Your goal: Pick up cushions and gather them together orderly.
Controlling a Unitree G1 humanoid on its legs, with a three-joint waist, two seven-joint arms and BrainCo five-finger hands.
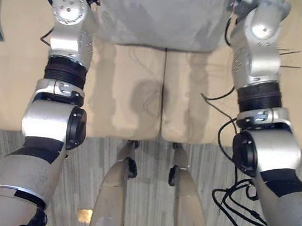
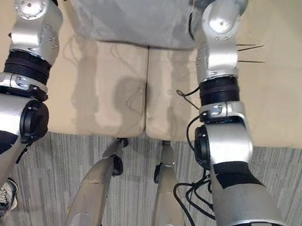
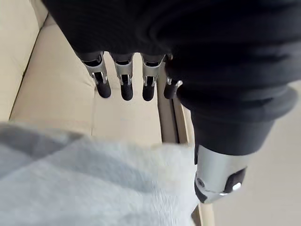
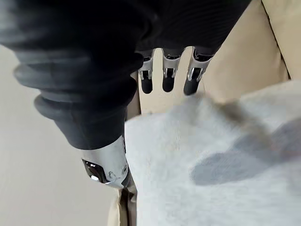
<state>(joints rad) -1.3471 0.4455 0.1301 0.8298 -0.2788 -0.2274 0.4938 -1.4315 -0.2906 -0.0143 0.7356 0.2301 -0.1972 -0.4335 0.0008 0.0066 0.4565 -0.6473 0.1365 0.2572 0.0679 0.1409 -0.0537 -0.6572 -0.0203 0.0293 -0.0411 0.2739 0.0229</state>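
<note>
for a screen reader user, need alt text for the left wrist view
The robot's left hand, fingers straight, is beside the edge of a soft pale grey cushion, with its thumb at the cushion's corner. Past the dark fingertips lies a beige sofa seat.

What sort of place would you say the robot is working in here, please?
Most likely a living room or lounge. There is a beige upholstered sofa with two seat pads side by side, a grey cushion raised over it, and grey striped carpet on the floor in front.
</note>
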